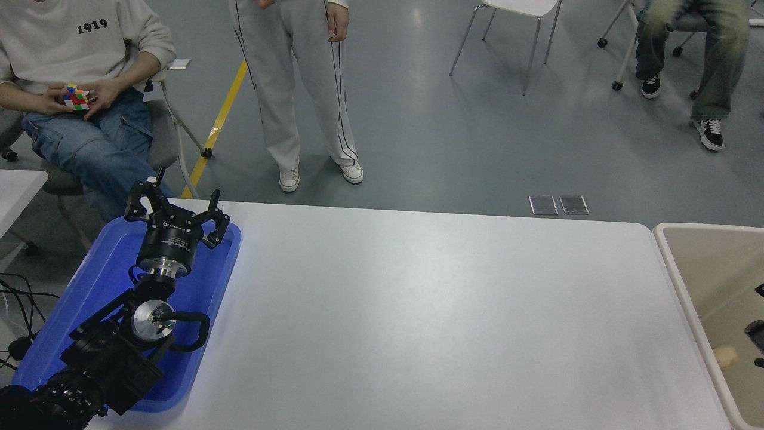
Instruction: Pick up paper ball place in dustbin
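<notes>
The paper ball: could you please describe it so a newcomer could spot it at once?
Find the beige dustbin off the white table's right end. Inside, near its left wall, is the paper ball. It is the only small tan lump there; the black right tool beside it sits at the picture's edge.
</notes>
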`<state>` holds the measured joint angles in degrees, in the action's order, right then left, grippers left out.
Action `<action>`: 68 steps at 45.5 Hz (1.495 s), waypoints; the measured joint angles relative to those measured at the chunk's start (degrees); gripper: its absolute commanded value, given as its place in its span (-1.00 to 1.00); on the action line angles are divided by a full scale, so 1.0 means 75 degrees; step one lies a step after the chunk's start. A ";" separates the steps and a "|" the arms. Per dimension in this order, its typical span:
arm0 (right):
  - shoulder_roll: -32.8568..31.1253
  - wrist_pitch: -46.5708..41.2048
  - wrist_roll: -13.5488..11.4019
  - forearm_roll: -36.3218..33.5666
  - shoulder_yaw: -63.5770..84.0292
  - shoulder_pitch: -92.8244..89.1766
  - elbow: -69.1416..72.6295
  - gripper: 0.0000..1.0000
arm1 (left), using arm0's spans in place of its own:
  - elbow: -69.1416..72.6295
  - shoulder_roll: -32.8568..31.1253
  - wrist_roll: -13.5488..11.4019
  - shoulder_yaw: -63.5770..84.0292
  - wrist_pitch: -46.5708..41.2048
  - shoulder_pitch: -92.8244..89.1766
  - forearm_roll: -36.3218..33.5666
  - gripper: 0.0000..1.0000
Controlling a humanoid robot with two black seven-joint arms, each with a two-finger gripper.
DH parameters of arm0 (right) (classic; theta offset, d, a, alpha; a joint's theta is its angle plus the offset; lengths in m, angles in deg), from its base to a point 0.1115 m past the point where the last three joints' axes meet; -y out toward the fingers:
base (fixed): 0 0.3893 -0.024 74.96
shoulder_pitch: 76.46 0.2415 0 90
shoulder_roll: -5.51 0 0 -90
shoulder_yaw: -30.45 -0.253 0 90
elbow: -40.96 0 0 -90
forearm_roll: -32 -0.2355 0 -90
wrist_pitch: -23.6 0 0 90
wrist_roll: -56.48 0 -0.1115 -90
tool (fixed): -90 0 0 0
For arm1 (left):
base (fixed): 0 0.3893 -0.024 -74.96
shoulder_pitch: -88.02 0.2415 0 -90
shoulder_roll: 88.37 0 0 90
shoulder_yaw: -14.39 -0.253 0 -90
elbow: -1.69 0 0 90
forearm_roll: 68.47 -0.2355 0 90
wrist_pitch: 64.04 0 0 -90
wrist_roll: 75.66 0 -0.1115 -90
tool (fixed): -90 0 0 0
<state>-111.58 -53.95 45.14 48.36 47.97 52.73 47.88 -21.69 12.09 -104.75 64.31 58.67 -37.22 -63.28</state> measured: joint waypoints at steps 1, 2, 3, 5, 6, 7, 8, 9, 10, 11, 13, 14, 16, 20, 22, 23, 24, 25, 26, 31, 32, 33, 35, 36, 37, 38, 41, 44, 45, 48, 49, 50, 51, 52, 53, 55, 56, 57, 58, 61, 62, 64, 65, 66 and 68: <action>-0.0021 0.0005 0.0000 -0.0001 -0.0033 0.0017 0.0003 0.98 | 0.0000 0.0000 0.0000 0.0000 0.0000 0.0000 0.0000 1.00; -0.0045 0.0012 0.0001 -0.0001 -0.0067 0.0039 0.0005 0.99 | 0.0000 0.0000 0.0000 0.0000 0.0000 0.0000 -0.0001 1.00; -0.0072 0.0016 0.0000 -0.0001 -0.0104 0.0067 0.0006 1.00 | 0.0000 0.0000 0.0000 0.0000 0.0000 0.0000 0.0000 1.00; -0.0127 0.0024 0.0000 -0.0001 -0.0183 0.0136 0.0012 1.00 | 0.0000 0.0000 0.0000 0.0000 0.0000 0.0000 -0.0001 1.00; -0.0146 0.0028 0.0000 -0.0001 -0.0215 0.0167 0.0017 1.00 | 0.0000 0.0000 0.0000 0.0000 0.0000 0.0000 -0.0001 1.00; -0.0171 0.0029 0.0000 -0.0001 -0.0260 0.0206 0.0027 1.00 | 0.0000 0.0000 0.0001 0.0000 0.0000 0.0000 0.0000 1.00; -0.0194 0.0030 0.0000 -0.0002 -0.0302 0.0236 0.0037 1.00 | 0.0000 0.0000 0.0002 0.0000 0.0000 0.0000 -0.0001 1.00; -0.0219 0.0031 0.0000 -0.0002 -0.0347 0.0267 0.0047 1.00 | 0.0000 0.0000 0.0003 0.0000 0.0000 0.0000 0.0000 1.00; -0.0254 0.0031 0.0000 -0.0001 -0.0416 0.0310 0.0056 1.00 | 0.0000 0.0000 0.0006 0.0000 0.0000 0.0000 -0.0001 1.00; -0.0279 0.0031 0.0000 -0.0002 -0.0464 0.0338 0.0063 1.00 | 0.0000 0.0000 0.0007 0.0000 0.0000 0.0000 -0.0001 1.00; -0.0336 0.0029 0.0000 -0.0002 -0.0599 0.0390 0.0084 1.00 | 0.0000 0.0000 0.0008 0.0000 0.0000 0.0000 0.0000 1.00; -0.0374 0.0021 0.0000 -0.0002 -0.0700 0.0420 0.0101 1.00 | 0.0000 0.0000 0.0008 0.0000 0.0000 0.0000 0.0000 1.00; -0.0444 0.0012 0.0001 -0.0002 -0.0894 0.0463 0.0133 1.00 | 0.0000 0.0000 0.0008 -0.0002 0.0000 0.0000 0.0000 1.00; -0.0609 -0.0005 0.0000 0.0018 -0.1448 0.0533 0.0306 1.00 | 0.0000 0.0002 0.0009 -0.0005 0.0000 0.0000 0.0000 1.00; -0.0689 -0.0009 0.0001 0.0032 -0.1711 0.0553 0.0422 1.00 | 0.0000 0.0002 0.0009 -0.0005 0.0000 0.0000 -0.0001 1.00; -0.0739 -0.0010 0.0001 0.0037 -0.1871 0.0564 0.0501 1.00 | 0.0000 0.0003 0.0008 -0.0005 0.0000 0.0000 0.0000 1.00; -0.0800 -0.0012 0.0001 0.0043 -0.2074 0.0575 0.0606 1.00 | 0.0000 0.0004 0.0009 -0.0005 0.0000 0.0000 0.0000 1.00; -0.0848 -0.0014 0.0001 0.0049 -0.2251 0.0580 0.0696 1.00 | 0.0000 0.0004 0.0009 -0.0005 0.0000 0.0000 -0.0001 1.00; -0.0897 -0.0015 0.0001 0.0053 -0.2446 0.0583 0.0793 1.00 | 0.0000 0.0005 0.0008 -0.0005 0.0000 0.0000 0.0000 1.00; -0.1137 -0.0028 0.0001 0.0070 -0.3629 0.0560 0.1351 1.00 | 0.0000 0.0006 0.0009 -0.0004 0.0000 0.0000 0.0000 1.00; -0.1169 -0.0037 0.0001 0.0070 -0.3865 0.0544 0.1459 1.00 | 0.0000 0.0006 0.0009 -0.0004 -0.0001 0.0000 0.0000 1.00; -0.1201 -0.0049 0.0001 0.0070 -0.4156 0.0525 0.1586 1.00 | 0.0000 0.0006 0.0010 -0.0004 -0.0001 0.0000 -0.0001 1.00; -0.1252 -0.0063 0.0001 0.0053 -0.4657 0.0490 0.1788 1.00 | 0.0000 0.0004 0.0009 -0.0003 -0.0002 0.0000 0.0000 1.00; -0.1283 -0.0073 0.0001 0.0043 -0.5014 0.0461 0.1920 1.00 | 0.0000 0.0004 0.0010 -0.0003 -0.0003 0.0000 -0.0001 1.00; -0.1299 -0.0079 0.0002 0.0036 -0.5254 0.0442 0.2007 1.00 | 0.0000 0.0003 0.0010 -0.0003 -0.0003 0.0000 -0.0001 1.00; -0.1312 -0.0085 0.0003 0.0032 -0.5502 0.0418 0.2091 1.00 | 0.0000 0.0003 0.0009 -0.0002 -0.0003 0.0000 0.0000 1.00; -0.1343 -0.0116 0.0016 0.0021 -0.6329 0.0303 0.2393 1.00 | 0.0000 0.0003 0.0009 -0.0002 -0.0004 -0.0001 0.0000 1.00; -0.1346 -0.0168 0.0062 0.0009 -0.7088 0.0187 0.2690 1.00 | 0.0000 0.0004 0.0010 -0.0002 -0.0004 -0.0001 -0.0001 1.00; -0.1345 -0.0186 0.0088 0.0006 -0.7283 0.0157 0.2773 1.00 | 0.0000 0.0004 0.0009 -0.0002 -0.0004 -0.0001 0.0000 1.00; -0.1283 -0.0277 0.0233 -0.0003 -0.7896 0.0031 0.3058 1.00 | 0.0000 0.0005 0.0010 -0.0001 -0.0004 -0.0001 0.0000 1.00; -0.1240 -0.0337 0.0332 -0.0006 -0.8125 -0.0041 0.3169 1.00 | 0.0000 0.0005 0.0010 -0.0001 -0.0004 0.0000 -0.0001 1.00; -0.1210 -0.0376 0.0402 -0.0008 -0.8271 -0.0090 0.3236 1.00 | 0.0000 0.0006 0.0010 -0.0001 -0.0004 -0.0001 -0.0002 1.00; -0.1177 -0.0423 0.0483 -0.0008 -0.8414 -0.0142 0.3297 1.00 | 0.0000 0.0006 0.0010 -0.0001 -0.0004 -0.0001 0.0000 1.00; -0.1139 -0.0487 0.0585 -0.0008 -0.8569 -0.0201 0.3363 1.00 | 0.0000 0.0007 0.0011 0.0000 -0.0004 -0.0001 0.0000 1.00; -0.1089 -0.0572 0.0710 -0.0012 -0.8745 -0.0272 0.3440 1.00 | 0.0000 0.0007 0.0011 0.0000 -0.0004 0.0000 -0.0002 1.00; -0.0975 -0.0769 0.0987 -0.0015 -0.9035 -0.0421 0.3562 1.00 | 0.0000 0.0007 0.0011 0.0000 -0.0004 -0.0001 0.0000 1.00; -0.0927 -0.0846 0.1102 -0.0015 -0.9138 -0.0483 0.3604 1.00 | 0.0000 0.0007 0.0011 0.0000 -0.0004 -0.0001 -0.0001 1.00; -0.0877 -0.0936 0.1238 -0.0015 -0.9237 -0.0548 0.3644 1.00 | 0.0000 0.0007 0.0010 0.0000 -0.0004 -0.0001 0.0000 1.00; -0.0818 -0.1042 0.1396 -0.0017 -0.9344 -0.0625 0.3688 1.00 | 0.0000 0.0007 0.0010 0.0000 -0.0004 -0.0001 0.0000 1.00; -0.0621 -0.1386 0.1898 -0.0021 -0.9630 -0.0856 0.3815 1.00 | 0.0000 0.0008 0.0009 0.0000 -0.0003 0.0000 0.0000 1.00; -0.0543 -0.1524 0.2122 -0.0019 -0.9739 -0.0946 0.3867 1.00 | 0.0000 0.0007 0.0010 0.0000 -0.0003 0.0000 -0.0001 1.00; -0.0383 -0.1758 0.2524 -0.0020 -0.9918 -0.1096 0.3961 1.00 | 0.0000 0.0007 0.0010 0.0000 -0.0004 0.0000 0.0000 1.00; -0.0344 -0.1813 0.2609 -0.0024 -0.9950 -0.1124 0.3986 1.00 | 0.0000 0.0006 0.0010 0.0000 -0.0004 0.0000 -0.0001 1.00; -0.0300 -0.1863 0.2709 -0.0026 -0.9989 -0.1153 0.4011 1.00 | 0.0000 0.0006 0.0010 0.0000 -0.0003 0.0000 -0.0002 1.00; -0.0146 -0.2001 0.3019 -0.0041 -1.0111 -0.1241 0.4070 1.00 | 0.0001 0.0007 0.0009 -0.0001 -0.0003 0.0000 -0.0001 1.00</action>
<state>-112.68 -68.96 67.78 48.05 -27.87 43.42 78.40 -21.68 12.14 -104.68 64.31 58.65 -37.22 -63.28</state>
